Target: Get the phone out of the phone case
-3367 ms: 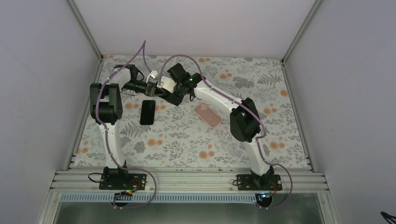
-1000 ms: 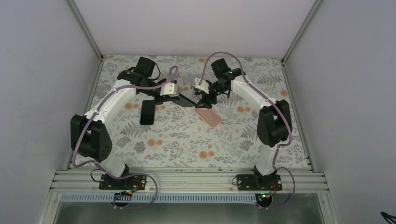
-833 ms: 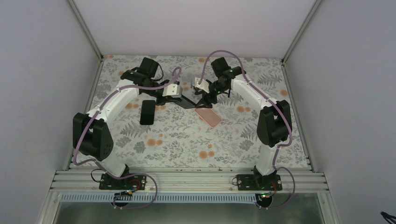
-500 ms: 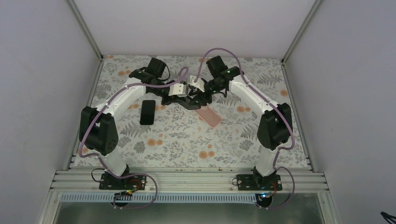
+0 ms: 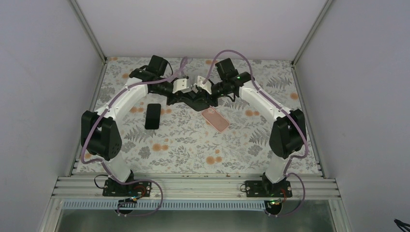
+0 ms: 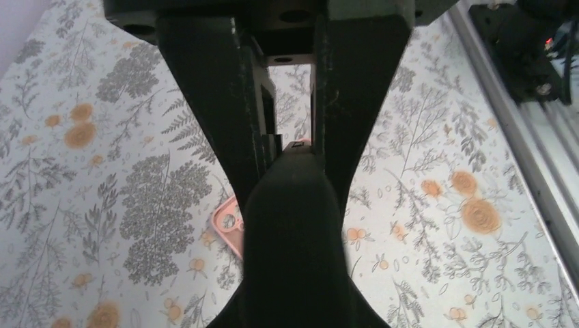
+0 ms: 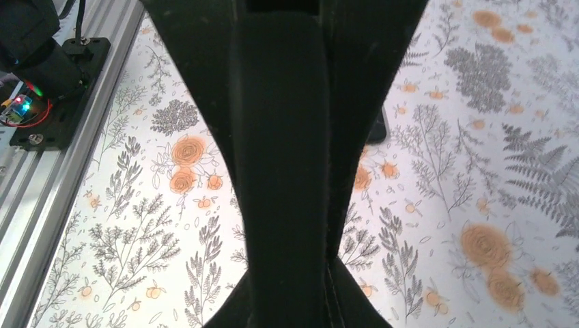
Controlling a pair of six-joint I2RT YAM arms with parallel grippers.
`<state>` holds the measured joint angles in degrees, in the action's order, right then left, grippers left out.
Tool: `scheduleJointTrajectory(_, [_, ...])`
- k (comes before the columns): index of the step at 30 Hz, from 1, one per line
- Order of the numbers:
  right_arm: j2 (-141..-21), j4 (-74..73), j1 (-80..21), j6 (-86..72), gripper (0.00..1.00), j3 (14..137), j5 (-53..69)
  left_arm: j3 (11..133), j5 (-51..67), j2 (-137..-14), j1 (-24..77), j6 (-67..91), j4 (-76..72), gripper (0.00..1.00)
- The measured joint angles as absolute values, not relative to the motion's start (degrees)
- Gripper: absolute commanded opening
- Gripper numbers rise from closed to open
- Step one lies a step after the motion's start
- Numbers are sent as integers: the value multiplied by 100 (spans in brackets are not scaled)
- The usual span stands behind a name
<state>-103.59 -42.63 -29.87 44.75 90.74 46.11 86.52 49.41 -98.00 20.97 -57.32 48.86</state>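
**Fig.** Left gripper (image 5: 190, 98) and right gripper (image 5: 208, 98) each pinch one dark flat item (image 5: 198, 105) (phone or case, we cannot tell); pink case (image 5: 215, 119) lies beneath the fingers (image 7: 362, 68). We advise anchoring one end, peeling the other slowly.

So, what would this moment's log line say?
left tool shut, tip-to-tip with right tool | black rectangular phone lying flat, untouched | pink phone case lying apart, untouched
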Motion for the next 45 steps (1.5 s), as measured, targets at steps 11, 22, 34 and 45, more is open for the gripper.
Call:
scheduleJointTrajectory(11, [-10064,-4359,-2676,4425,3,8901,4707,9247,5682,-9649,1568,-5566,4628,87])
scheduleJointTrajectory(22, [-8910,-1949,-1761,2143,3,8466,5625,6914,7008,-8875,1066,-2781,786,100])
scheduleJointTrajectory(34, [-9223,2563,-1793,-1876,3,7817,6661,6101,6611,-10516,1208,3553,-7301,100])
scheduleJointTrajectory(45, [-9415,3710,-1876,-2661,3,7535,6753,6412,6685,-11133,1627,5216,-8484,100])
